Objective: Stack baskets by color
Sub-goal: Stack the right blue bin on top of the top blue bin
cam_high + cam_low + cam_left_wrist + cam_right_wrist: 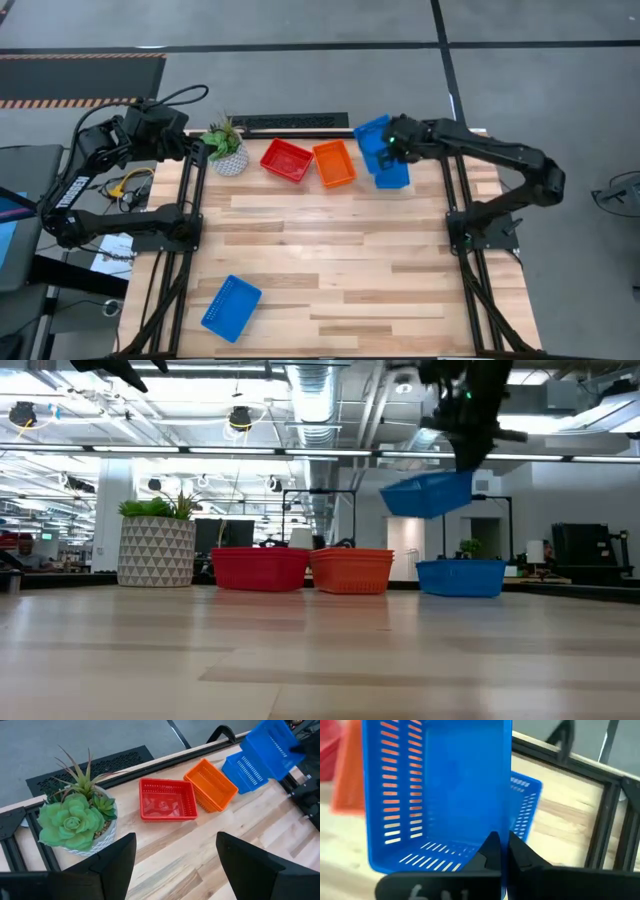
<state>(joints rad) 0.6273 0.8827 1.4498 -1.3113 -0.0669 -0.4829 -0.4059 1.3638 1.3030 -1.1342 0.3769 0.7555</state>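
Baskets sat mostly along the far edge of your wooden table [330, 260], so start from that slab: it filled the high view, with the two dark arms mounted at its sides. Your left arm waited folded back off the table's far left corner, its left gripper [175, 865] standing with the fingers apart, looking over the plant and the row of baskets. Your right arm reached in from the right side toward the far edge, and the right gripper [501, 851] was pinched together on the rim of a lifted blue basket [428, 493], which hung tilted in the air. Directly below it another blue basket [461, 577] rested on the table. Just beside that, toward the left, stood the orange baskets [334, 163], nested in a stack, and next to them the red baskets [286, 160]; how many sat in the red pile you could not have told. One more blue basket, the lone blue basket [231, 307], lay well apart near the front left corner. The potted plant [226, 148] stood at the far left end of the row, beside the red.
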